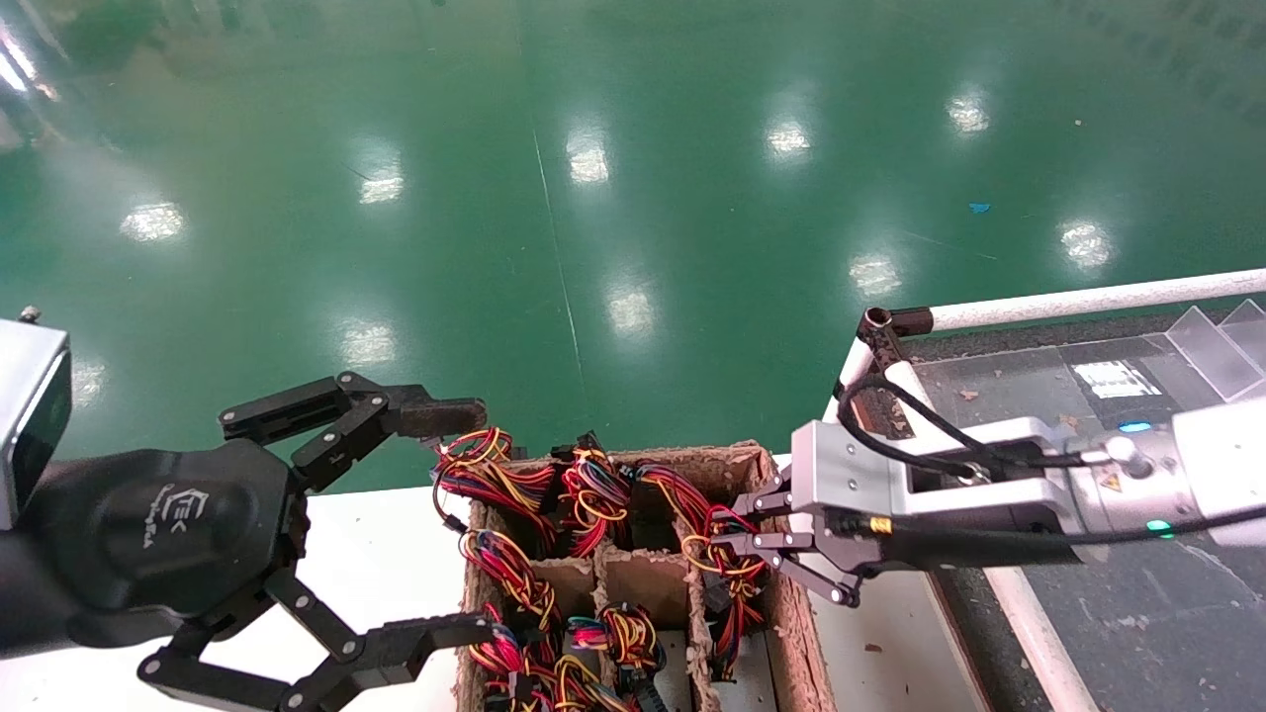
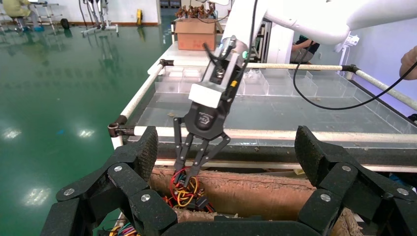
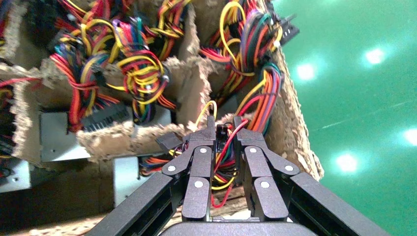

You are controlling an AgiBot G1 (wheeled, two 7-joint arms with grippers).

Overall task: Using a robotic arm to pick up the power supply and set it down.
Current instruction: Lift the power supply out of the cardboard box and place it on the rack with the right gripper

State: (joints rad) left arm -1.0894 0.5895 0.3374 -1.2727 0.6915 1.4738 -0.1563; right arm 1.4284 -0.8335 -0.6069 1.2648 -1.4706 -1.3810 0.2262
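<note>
The right gripper [image 1: 732,539] has its fingers drawn nearly together inside the carton [image 1: 791,633], in the row of cells along the carton's right wall, toward its far right corner; in the right wrist view the fingertips [image 3: 209,132] pinch a few red and yellow leads of the wire bundle [image 3: 255,93] with a small black connector between them. The power supply [image 3: 59,140] shows only as grey metal faces low in the cells, under the tangled wires, and the body in the cell being worked is hidden by its own cables. The step in hand looks like the grasp, and what it has is wire, not the box. A lift from here would have to be slow and straight up, since the bundle may snag on the cardboard dividers or drag neighbouring wires. The left gripper [image 1: 415,514] hangs spread wide just beside the carton's left wall, above the white worktop [image 1: 376,554], holding nothing
</note>
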